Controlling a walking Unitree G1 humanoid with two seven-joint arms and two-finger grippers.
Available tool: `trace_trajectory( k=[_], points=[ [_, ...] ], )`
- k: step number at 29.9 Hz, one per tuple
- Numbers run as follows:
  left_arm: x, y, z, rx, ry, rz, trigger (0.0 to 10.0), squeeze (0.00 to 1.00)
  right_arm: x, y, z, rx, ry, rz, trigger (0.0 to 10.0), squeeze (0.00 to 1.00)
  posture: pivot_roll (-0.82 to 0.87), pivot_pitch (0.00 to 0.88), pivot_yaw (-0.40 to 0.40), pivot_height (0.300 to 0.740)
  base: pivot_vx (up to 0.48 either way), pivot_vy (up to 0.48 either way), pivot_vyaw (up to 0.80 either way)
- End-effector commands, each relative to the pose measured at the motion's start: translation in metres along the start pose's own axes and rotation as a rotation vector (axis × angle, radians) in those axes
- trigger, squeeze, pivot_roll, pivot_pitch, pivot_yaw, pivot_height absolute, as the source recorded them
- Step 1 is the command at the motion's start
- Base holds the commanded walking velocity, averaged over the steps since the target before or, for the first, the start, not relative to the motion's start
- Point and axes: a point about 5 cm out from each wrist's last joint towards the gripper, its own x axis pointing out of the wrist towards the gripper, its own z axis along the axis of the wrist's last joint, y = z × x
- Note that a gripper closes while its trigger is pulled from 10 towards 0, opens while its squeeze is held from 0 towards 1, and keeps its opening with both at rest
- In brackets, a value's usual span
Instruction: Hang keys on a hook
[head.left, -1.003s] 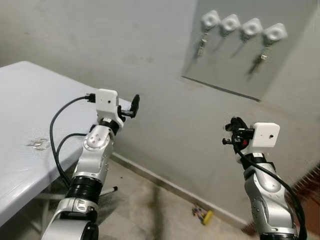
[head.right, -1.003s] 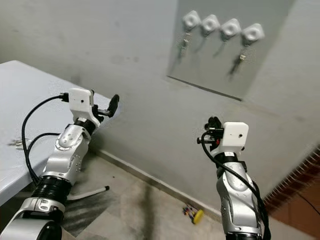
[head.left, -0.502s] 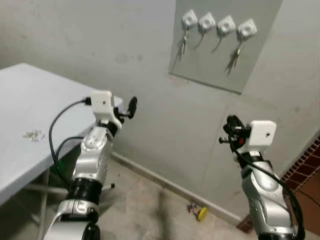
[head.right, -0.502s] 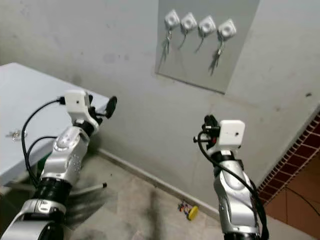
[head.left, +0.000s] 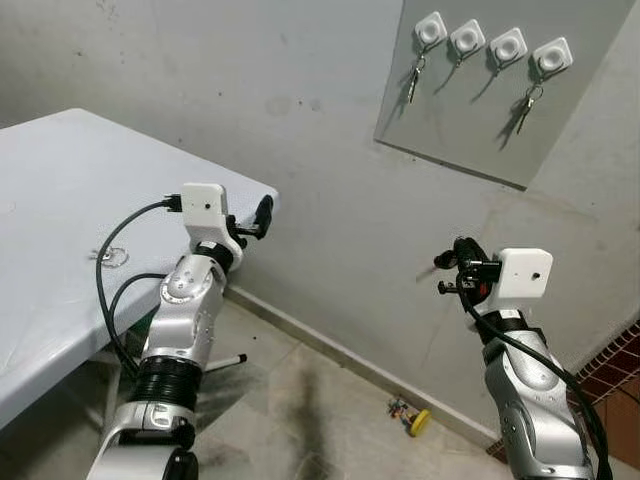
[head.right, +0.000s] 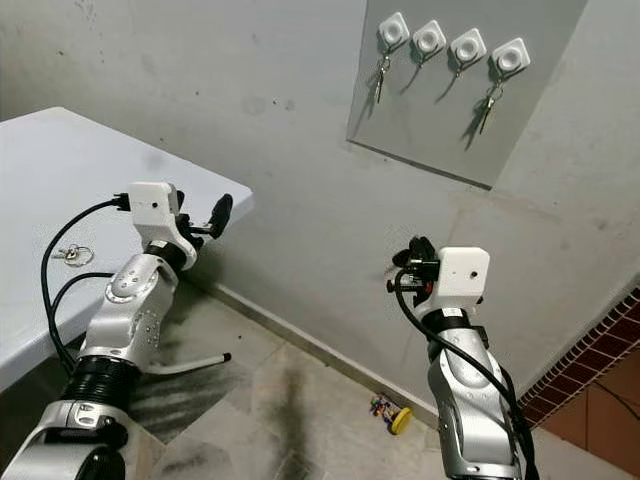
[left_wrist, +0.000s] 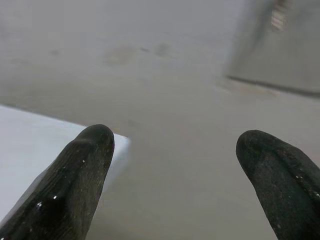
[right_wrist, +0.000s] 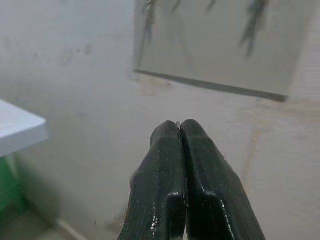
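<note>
A small bunch of keys on a ring lies on the white table to my left. High on the wall, a grey board carries a row of white hooks. Keys hang from the leftmost hook, and more keys from the rightmost; the two middle hooks look bare. My left gripper is raised past the table's corner, open and empty, its fingers spread wide. My right gripper is held up below the board, shut with nothing in it.
The table's corner sits just behind my left gripper. A small yellow and coloured object lies on the tiled floor by the wall. A table foot rests on the floor. Brickwork shows at the lower right.
The whole picture has shifted because the camera moved; the table and its keys now show more fully. Both arms keep the same raised pose.
</note>
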Motion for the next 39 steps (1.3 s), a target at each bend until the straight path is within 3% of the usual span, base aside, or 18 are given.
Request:
trace_trajectory(
  k=[1, 11, 20, 39],
  points=[
    [0.001, -0.009, 0.003, 0.03, -0.008, -0.047, 10.0, 0.0, 0.0, -0.006, 0.01, -0.002, -0.046, -0.028, 10.0, 0.0, -0.09, 0.022, -0.03, 0.711, 0.0, 0.0, 0.0],
    [-0.008, -0.031, -0.006, 0.047, 0.037, -0.185, 10.0, 0.0, 0.004, -0.008, 0.017, -0.006, -0.064, -0.016, 10.0, 0.0, -0.09, 0.038, -0.017, 0.711, 0.0, 0.0, 0.0],
    [-0.005, -0.025, 0.007, -0.01, 0.019, -0.179, 10.0, 0.0, 0.009, -0.001, 0.022, 0.012, -0.084, 0.016, 10.0, 0.0, -0.07, 0.039, -0.018, 0.711, 0.0, 0.0, 0.0],
    [-0.002, -0.017, 0.016, -0.053, 0.005, -0.145, 10.0, 0.0, 0.011, 0.003, 0.022, 0.015, -0.083, 0.044, 10.0, 0.0, -0.07, 0.038, -0.023, 0.711, 0.349, 0.0, 0.0]
  ],
)
